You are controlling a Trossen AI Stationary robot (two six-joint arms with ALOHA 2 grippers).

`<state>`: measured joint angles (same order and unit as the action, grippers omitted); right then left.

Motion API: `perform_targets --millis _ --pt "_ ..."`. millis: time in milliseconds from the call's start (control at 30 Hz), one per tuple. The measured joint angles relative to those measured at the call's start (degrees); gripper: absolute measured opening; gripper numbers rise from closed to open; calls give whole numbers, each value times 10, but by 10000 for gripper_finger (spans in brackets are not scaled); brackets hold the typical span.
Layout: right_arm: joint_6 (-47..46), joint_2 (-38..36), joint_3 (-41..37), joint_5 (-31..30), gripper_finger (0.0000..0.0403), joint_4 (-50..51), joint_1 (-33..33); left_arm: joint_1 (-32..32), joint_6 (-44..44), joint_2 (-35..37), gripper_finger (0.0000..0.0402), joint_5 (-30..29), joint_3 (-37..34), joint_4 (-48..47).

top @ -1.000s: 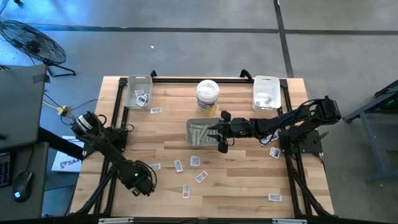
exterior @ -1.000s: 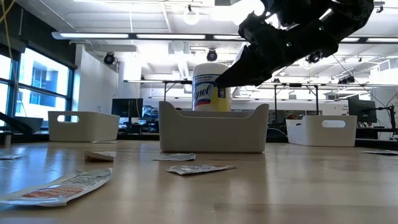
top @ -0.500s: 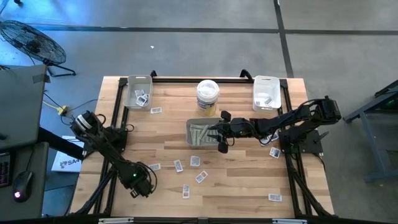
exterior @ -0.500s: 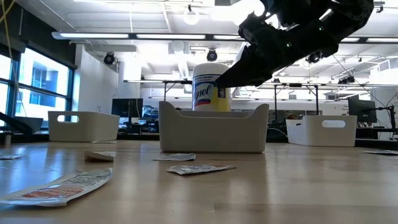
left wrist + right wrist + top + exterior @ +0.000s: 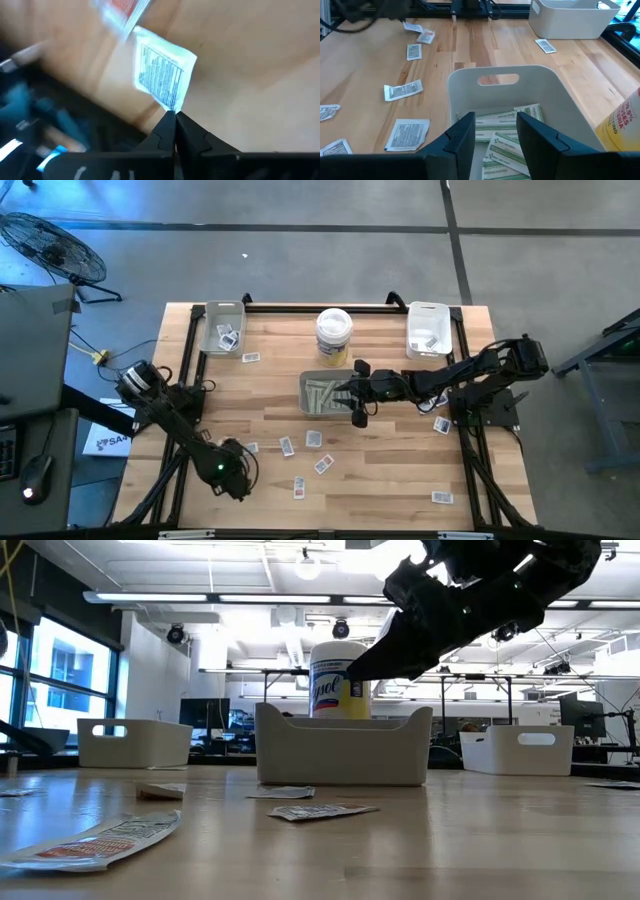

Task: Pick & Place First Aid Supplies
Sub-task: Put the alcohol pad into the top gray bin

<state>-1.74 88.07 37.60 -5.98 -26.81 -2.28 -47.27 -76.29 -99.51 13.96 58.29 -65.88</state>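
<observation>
My left gripper (image 5: pixel 238 478) is at the table's near left part, shut on a small white square packet with blue print (image 5: pixel 162 75). A red-printed packet (image 5: pixel 120 10) lies just past it. My right gripper (image 5: pixel 345 392) hangs open over the grey middle tray (image 5: pixel 500 72), touching nothing. Its fingers (image 5: pixel 465 132) stand above the long pale strip packets (image 5: pixel 510 135) lying flat in that tray. Several loose packets (image 5: pixel 315 438) lie flat on the wood between the two grippers. My left gripper (image 5: pixel 175 116) pinches the square packet between its two fingertips at one corner (image 5: pixel 170 102). The rest of the packet sticks out past the fingertips over the wood. Whether it is clear of the table I cannot tell.
A tall white tub with a yellow label (image 5: pixel 333 335) stands just beyond the middle tray. White trays sit at the far left corner (image 5: pixel 222 328) and the far right corner (image 5: pixel 428 328), each holding packets. More packets lie near the right edge (image 5: pixel 441 424) and the near right corner (image 5: pixel 441 497).
My left gripper has shifted a little toward the table's right. The right arm has kept still.
</observation>
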Motion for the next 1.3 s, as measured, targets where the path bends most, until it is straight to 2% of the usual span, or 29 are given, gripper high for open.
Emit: perform_targets --millis 133,233,467,600,800,967,1133,1300 --pt "-14 0 0 4 138 0 0 0 6 0 0 -21 63 -56" --pt "-14 0 0 5 138 5 0 0 4 1 0 -62 116 -124" --pt "-14 0 0 5 138 5 0 25 -22 3 0 -233 208 -245" --pt "-24 0 0 5 138 12 0 77 -3 27 0 -318 209 -238" --pt "-28 0 0 4 138 18 0 199 90 48 0 -416 209 -243" --pt "-7 -9 0 -23 138 14 -16 332 178 56 0 -457 209 -242" --pt "20 -51 0 -73 138 37 -56 463 286 80 0 -479 208 -236" --pt "22 -93 0 -89 138 99 -96 620 311 114 0 -460 208 -236"
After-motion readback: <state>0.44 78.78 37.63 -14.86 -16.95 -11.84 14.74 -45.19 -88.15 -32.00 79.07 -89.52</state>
